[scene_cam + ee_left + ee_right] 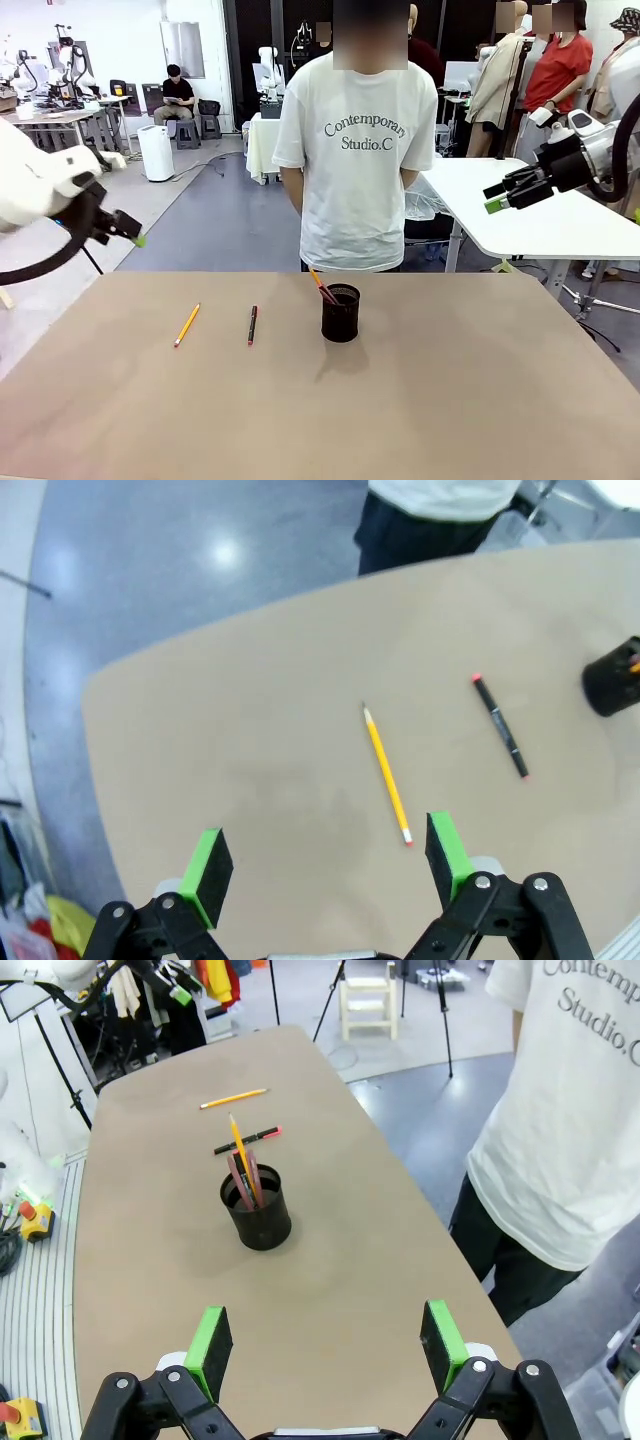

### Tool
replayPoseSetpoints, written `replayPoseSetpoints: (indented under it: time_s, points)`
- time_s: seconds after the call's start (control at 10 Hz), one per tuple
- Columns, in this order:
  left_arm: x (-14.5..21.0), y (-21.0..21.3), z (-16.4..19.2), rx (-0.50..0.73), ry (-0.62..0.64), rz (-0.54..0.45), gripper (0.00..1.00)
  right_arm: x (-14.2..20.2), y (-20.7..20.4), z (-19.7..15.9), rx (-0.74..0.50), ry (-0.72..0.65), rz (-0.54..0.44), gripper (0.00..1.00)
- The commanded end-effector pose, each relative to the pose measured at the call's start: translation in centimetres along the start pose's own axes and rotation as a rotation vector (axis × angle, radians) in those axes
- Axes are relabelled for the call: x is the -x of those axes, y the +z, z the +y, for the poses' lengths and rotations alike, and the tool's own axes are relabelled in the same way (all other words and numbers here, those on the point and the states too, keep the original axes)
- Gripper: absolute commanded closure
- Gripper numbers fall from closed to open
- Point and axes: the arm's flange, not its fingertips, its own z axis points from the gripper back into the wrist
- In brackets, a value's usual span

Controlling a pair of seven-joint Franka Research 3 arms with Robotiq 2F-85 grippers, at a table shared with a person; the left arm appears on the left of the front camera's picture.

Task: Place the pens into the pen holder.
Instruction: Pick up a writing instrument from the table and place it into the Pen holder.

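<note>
My left gripper [328,858] hovers high, wide open and empty, aimed at the yellow pencil [386,776]. My right gripper [328,1345], raised off to the right, gapes empty too.

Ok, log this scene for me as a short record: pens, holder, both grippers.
pen holder: upright on the table, toward its far edge
in holder: an orange-yellow pencil and reddish-brown pens, leaning
loose yellow pencil: flat on the table, left of the holder
dark red-tipped pen: flat, between that pencil and the holder
left gripper: open, empty, raised clear of the table
right gripper: open, empty, raised off to the right
person: standing at the far edge
</note>
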Motion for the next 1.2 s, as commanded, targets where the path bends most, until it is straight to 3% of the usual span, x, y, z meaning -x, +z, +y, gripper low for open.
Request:
replayPoseSetpoints:
  time_s: [0.0, 0.3, 0.4, 0.5, 0.6, 0.7, 0.8, 1.1]
  points:
    - [-1.1, -2.1, -1.1, 0.043, 0.048, 0.145, 0.0, -0.3, -0.1, -0.1, 0.003, 0.003, 0.001, 0.0]
    - [-1.3, -6.6, -2.2, 0.08, 0.05, 0.301, 0.0, -0.3, -0.1, -0.1, 0.003, 0.003, 0.001, 0.0]
    - [-2.8, -4.2, -2.0, 0.156, -0.058, 0.187, 0.0, -0.3, -0.1, -0.1, 0.003, 0.003, 0.001, 0.0]
    - [0.6, -6.4, -2.2, 0.067, 0.051, 0.26, 0.0, -0.3, -0.1, -0.1, 0.003, 0.003, 0.001, 0.0]
    - [0.6, -6.4, -2.2, 0.067, 0.051, 0.26, 0.0, -0.3, -0.1, -0.1, 0.003, 0.003, 0.001, 0.0]
    - [-1.1, -6.0, -2.8, 0.098, 0.012, 0.251, 0.0, -0.3, -0.1, -0.1, 0.003, 0.003, 0.001, 0.0]
    - [-2.4, -5.7, -3.5, 0.077, 0.159, 0.281, 0.0, -0.3, -0.1, -0.1, 0.003, 0.003, 0.001, 0.0]
    - [-5.4, -8.5, -7.8, 0.092, 0.168, 0.412, 0.0, -0.3, -0.1, -0.1, 0.003, 0.003, 0.001, 0.0]
